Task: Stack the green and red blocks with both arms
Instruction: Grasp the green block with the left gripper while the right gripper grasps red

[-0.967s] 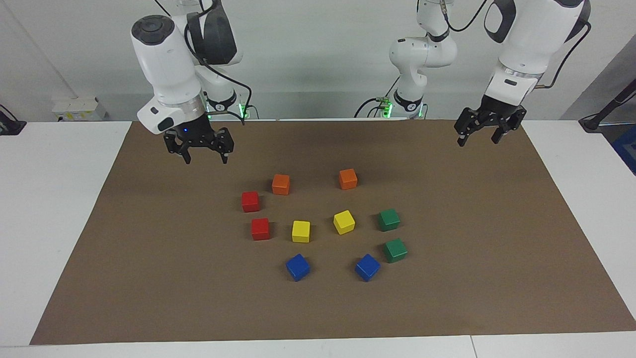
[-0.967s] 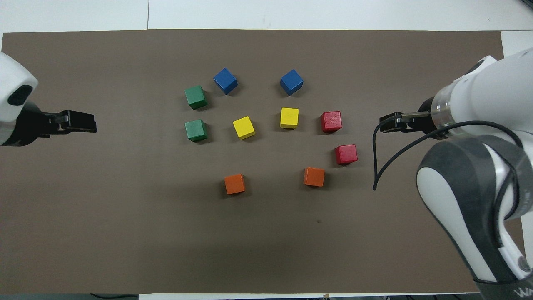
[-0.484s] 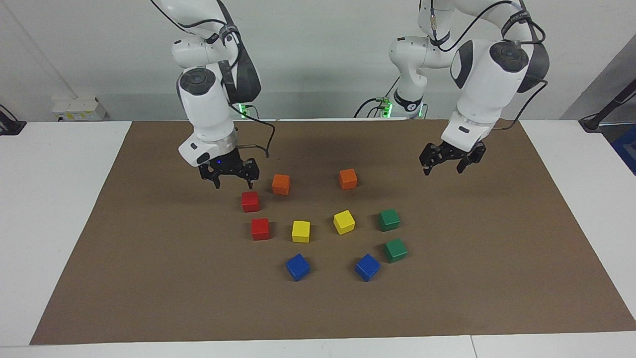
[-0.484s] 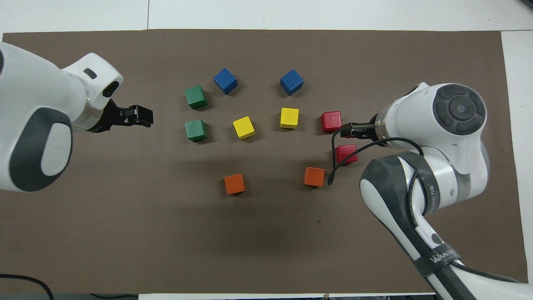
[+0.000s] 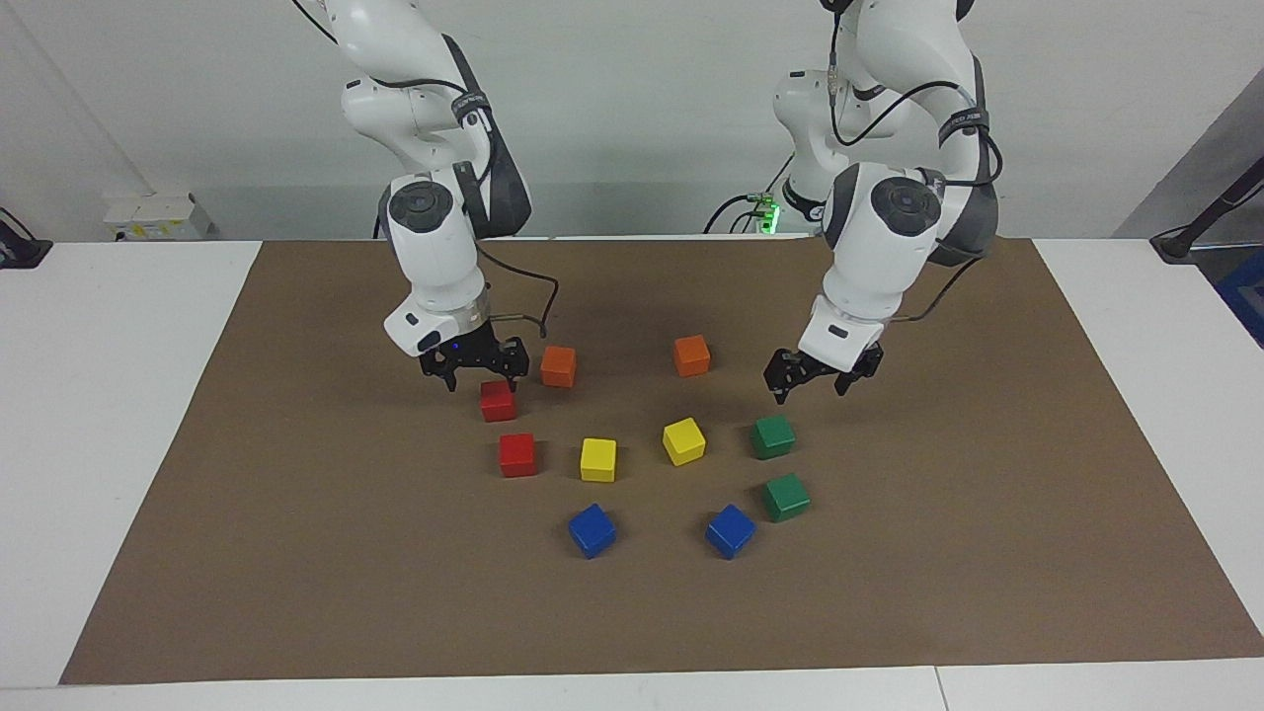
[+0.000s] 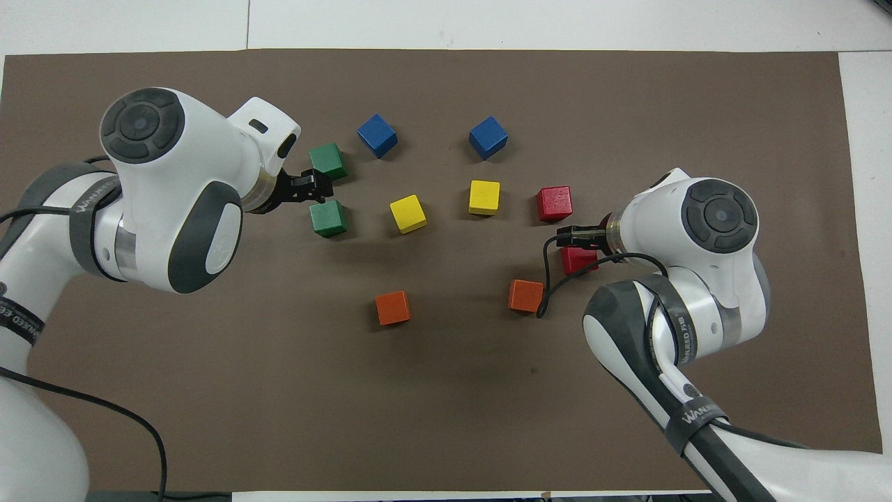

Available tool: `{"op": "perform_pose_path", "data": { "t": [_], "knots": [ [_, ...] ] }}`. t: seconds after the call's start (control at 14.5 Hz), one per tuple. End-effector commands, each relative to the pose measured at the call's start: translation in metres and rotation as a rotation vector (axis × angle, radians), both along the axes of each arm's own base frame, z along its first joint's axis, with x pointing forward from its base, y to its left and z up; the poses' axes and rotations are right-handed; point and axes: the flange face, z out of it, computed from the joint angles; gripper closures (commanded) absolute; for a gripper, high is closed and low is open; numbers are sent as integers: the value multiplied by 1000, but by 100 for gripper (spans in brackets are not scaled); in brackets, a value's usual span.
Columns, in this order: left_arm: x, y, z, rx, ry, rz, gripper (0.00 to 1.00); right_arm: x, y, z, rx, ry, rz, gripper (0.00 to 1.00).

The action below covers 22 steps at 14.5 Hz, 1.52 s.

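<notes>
Two red cubes lie toward the right arm's end: the nearer red cube (image 5: 498, 401) (image 6: 580, 261) and the farther red cube (image 5: 516, 454) (image 6: 555, 203). Two green cubes lie toward the left arm's end: the nearer green cube (image 5: 772, 436) (image 6: 327, 217) and the farther green cube (image 5: 786, 497) (image 6: 327, 161). My right gripper (image 5: 482, 383) (image 6: 568, 237) is open and hangs low just over the nearer red cube. My left gripper (image 5: 812, 393) (image 6: 317, 185) is open and empty, high over the mat close beside the nearer green cube.
On the brown mat (image 5: 296, 553) also lie two orange cubes (image 5: 558, 366) (image 5: 692, 355) nearest the robots, two yellow cubes (image 5: 597, 460) (image 5: 683, 440) between the red and green ones, and two blue cubes (image 5: 592, 530) (image 5: 730, 530) farthest out.
Both arms have swung in from the mat's ends and come down. The right gripper now hangs over the nearer red cube, the left by the nearer green cube. No cube moved.
</notes>
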Motion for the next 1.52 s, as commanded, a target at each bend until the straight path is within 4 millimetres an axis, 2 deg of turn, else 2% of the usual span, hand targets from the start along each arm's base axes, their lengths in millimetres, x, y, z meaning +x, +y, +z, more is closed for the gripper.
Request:
{"op": "perform_pose_path", "data": {
  "t": [0.0, 0.14, 0.48, 0.55, 0.83, 0.97, 1.04, 1.11, 1.31, 1.38, 1.45],
  "knots": [
    [5, -11, -25, -6, -5, 60, 0, -12, 4, -7, 7, -7, 24, 0],
    [7, -18, -47, 4, 5, 66, 0, -14, 6, -13, 5, -4, 30, 0],
    [8, -16, -79, 7, 15, 107, 0, -17, 5, -34, 17, -39, 31, 0],
    [5, -16, -87, 0, 3, 137, 0, -17, 5, -37, 16, -35, 33, 3],
    [6, -16, -103, -9, -12, 163, 0, -17, 6, -44, 11, -22, 60, 51],
    [8, -17, -109, -15, -22, 183, 0, -16, 2, -43, 6, -13, 74, 95],
    [8, -17, -113, -14, -20, 185, 0, -12, -5, -40, 2, -9, 81, 100],
    [7, -18, -114, -12, -17, 185, 0, -2, -15, -29, -10, -4, 100, 100],
    [3, -26, -118, -8, -12, 173, 1, 44, -71, 24, -29, 33, 165, 100],
    [3, -26, -118, -8, -12, 173, 8, 55, -94, 33, -31, 33, 181, 100],
    [3, -26, -118, -6, -13, 171, 21, 61, -116, 37, -34, 17, 204, 100]
  ]
}}
